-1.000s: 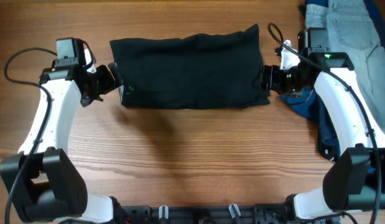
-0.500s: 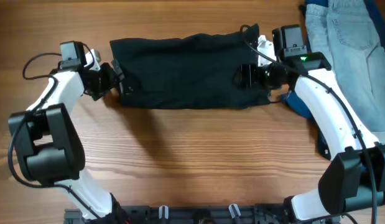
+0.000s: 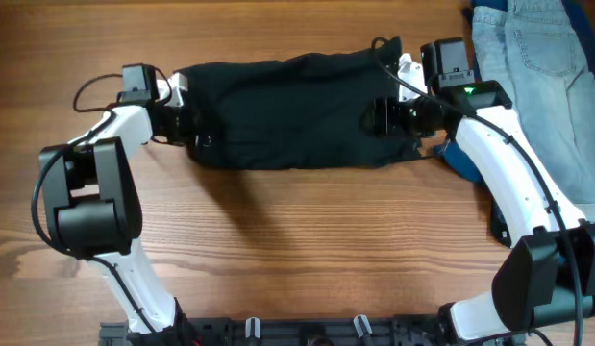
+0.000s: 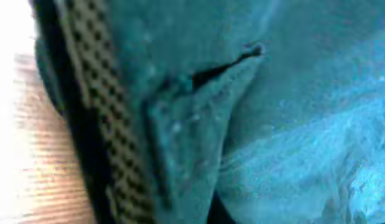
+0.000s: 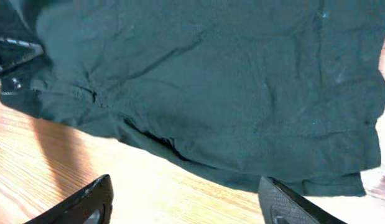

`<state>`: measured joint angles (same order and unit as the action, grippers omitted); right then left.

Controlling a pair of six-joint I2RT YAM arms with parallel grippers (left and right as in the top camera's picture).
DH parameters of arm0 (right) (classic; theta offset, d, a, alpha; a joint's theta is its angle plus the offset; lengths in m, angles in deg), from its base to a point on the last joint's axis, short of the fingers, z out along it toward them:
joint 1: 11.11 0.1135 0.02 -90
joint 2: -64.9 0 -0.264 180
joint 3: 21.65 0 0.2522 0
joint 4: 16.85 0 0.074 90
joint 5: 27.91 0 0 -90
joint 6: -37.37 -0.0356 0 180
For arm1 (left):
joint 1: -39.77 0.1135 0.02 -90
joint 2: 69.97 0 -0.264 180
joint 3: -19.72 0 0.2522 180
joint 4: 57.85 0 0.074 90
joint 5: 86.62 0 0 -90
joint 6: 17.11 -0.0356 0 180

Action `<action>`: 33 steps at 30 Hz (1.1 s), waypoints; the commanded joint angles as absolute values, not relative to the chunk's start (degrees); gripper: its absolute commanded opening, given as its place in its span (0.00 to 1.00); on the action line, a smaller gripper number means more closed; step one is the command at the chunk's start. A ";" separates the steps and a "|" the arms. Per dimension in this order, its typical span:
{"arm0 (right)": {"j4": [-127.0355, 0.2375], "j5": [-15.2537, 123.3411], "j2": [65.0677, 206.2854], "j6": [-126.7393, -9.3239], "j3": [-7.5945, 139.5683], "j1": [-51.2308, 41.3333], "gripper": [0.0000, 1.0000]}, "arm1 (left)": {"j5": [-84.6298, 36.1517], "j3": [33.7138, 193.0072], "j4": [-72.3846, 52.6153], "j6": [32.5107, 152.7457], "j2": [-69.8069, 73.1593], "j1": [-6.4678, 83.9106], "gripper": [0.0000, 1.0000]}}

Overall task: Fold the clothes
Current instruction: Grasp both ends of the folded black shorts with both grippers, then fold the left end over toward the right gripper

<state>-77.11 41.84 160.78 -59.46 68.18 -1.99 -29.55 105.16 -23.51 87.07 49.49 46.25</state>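
Left pincer (image 3: 185, 123) is seen clenched on the left end of the black shorts (image 3: 297, 111). Its wrist view is filled by dark cloth, with a raised fold of fabric pressed close against the fingers. By contrast, the right pincer (image 3: 379, 117) is held released, its two fingers spread wide over the right part of the shorts. In its own view the cloth and its lower hem are spread out ahead of the fingers, and nothing is caught between them.

The shorts are laid flat on the wooden counter (image 3: 297, 250) as a wide band, stretched from the left pincer across to beneath the right one. Light blue jeans (image 3: 537, 58) and a dark blue garment (image 3: 484, 178) are piled behind and beside the right pincer.

The step in hand is judged to be the taking of both ends for a fold: one end is gripped, the other not yet. For the next move, the right pincer would need to be lowered onto the edge below it and closed on every layer. Both ends could then be lifted together and carried over. If only the top layer were caught, the fold would likely be dragged askew.
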 commanded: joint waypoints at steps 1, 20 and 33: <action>-75.13 42.82 160.47 -60.34 67.62 -2.01 0.66 | -28.50 103.57 -18.38 86.74 49.93 48.81 0.04; -57.62 29.47 186.18 -69.69 67.55 -0.61 0.04 | -17.99 104.64 0.55 82.34 25.14 53.90 0.04; -57.40 32.94 189.63 -72.12 67.51 0.72 0.04 | -22.86 106.56 -17.94 90.21 25.01 27.02 0.04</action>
<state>-56.81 30.56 186.26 -71.92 68.01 0.37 -21.81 105.23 -13.94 88.92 26.01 32.50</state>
